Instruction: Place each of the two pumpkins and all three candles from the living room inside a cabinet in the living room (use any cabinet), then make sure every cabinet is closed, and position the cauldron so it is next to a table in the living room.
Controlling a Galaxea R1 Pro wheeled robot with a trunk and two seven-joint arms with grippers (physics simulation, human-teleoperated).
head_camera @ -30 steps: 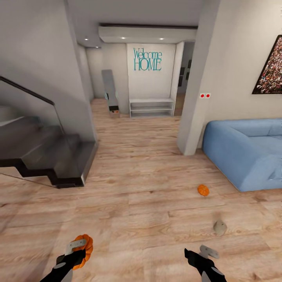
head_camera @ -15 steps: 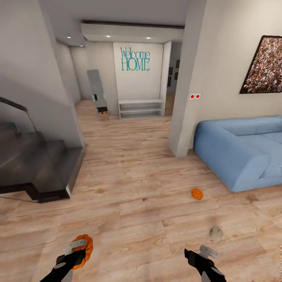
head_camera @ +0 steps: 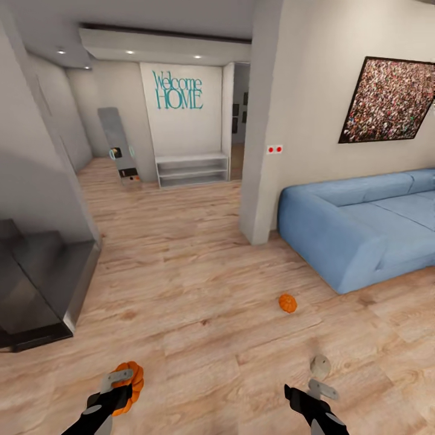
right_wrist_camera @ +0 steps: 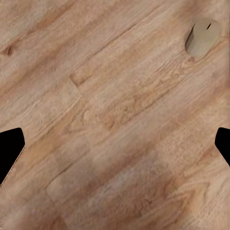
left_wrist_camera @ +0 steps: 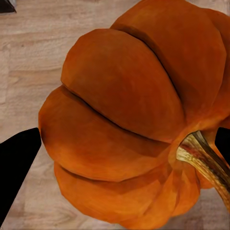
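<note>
left tool (head_camera: 124, 386) grips a pumpkin (head_camera: 132, 379); right tool (head_camera: 317, 396) gapes empty above the floor (head_camera: 199, 302), near a candle (head_camera: 320, 364).

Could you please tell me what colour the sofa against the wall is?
The sofa is light blue, seen best in the head view.

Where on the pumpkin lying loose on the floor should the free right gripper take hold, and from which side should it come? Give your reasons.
Best guess: across its round ribbed body, coming down from above. The loose pumpkin sits on bare wood floor, clear of the blue sofa, so nothing blocks its sides. The right gripper is open and empty; the left gripper already holds the other pumpkin. The stem is too small to judge.
</note>
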